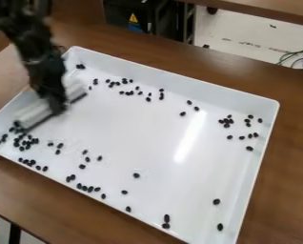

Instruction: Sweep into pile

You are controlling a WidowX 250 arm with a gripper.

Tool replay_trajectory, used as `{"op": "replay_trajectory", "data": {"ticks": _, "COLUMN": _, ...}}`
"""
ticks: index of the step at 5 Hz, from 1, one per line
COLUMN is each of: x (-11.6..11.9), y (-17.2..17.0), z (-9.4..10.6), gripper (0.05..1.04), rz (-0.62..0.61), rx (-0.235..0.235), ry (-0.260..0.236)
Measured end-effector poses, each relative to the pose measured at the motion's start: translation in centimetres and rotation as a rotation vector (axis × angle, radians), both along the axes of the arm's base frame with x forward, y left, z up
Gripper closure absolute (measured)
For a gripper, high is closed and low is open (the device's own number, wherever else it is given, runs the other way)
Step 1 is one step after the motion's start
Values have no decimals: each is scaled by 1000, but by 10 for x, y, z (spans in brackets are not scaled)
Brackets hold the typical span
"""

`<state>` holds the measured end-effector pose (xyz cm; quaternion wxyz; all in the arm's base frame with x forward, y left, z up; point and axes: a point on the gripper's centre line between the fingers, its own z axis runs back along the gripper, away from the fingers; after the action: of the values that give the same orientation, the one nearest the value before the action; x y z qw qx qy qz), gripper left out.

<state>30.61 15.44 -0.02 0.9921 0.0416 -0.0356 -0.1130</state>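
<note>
From where I stand, in the camera view, the beans (136, 175) ought to be light, hard little things, tough enough to take a shove but apt to roll or skid on the smooth floor of the tray (135, 138). Nobody would want to pinch them singly; the sweeper (33, 114) is what to hold, by the middle of its top, with its long edge kept low so none slip under. I'd guess it is light and fairly stiff, though it could twist if its end met the wall.

The gripper (56, 106) is over the tray's left part, right at the sweeper's middle. It's too blurred for me to tell how far open it is; I'd say it has hold of the sweeper, but can't swear to it.

The beans are black, small and oval, scattered all about the white tray: thickest in the left corner, by one end of the sweeper, then strung along the near and far sides, with a loose bunch towards the right corner. The sweeper is a long pale bar.
</note>
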Motion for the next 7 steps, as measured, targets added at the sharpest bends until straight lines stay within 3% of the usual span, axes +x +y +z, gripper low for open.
{"op": "replay_trajectory", "data": {"ticks": 1, "x": -9, "y": -5, "z": 6, "gripper": 721, "rz": -27, "rx": -1, "ry": -10}}
{"op": "replay_trajectory", "data": {"ticks": 2, "x": -4, "y": -36, "z": 19, "gripper": 721, "rz": -11, "rx": -36, "ry": -65}}
{"op": "replay_trajectory", "data": {"ticks": 3, "x": 7, "y": -88, "z": 24, "gripper": 721, "rz": -32, "rx": -122, "ry": -64}}
{"op": "replay_trajectory", "data": {"ticks": 4, "x": 12, "y": -137, "z": 29, "gripper": 721, "rz": -199, "rx": -194, "ry": -42}}
{"op": "replay_trajectory", "data": {"ticks": 5, "x": 11, "y": -183, "z": 34, "gripper": 721, "rz": -370, "rx": -339, "ry": -29}}
{"op": "replay_trajectory", "data": {"ticks": 6, "x": -1, "y": -231, "z": 24, "gripper": 721, "rz": -536, "rx": -353, "ry": 26}}
{"op": "replay_trajectory", "data": {"ticks": 7, "x": -20, "y": -281, "z": 10, "gripper": 721, "rz": -705, "rx": -311, "ry": 116}}
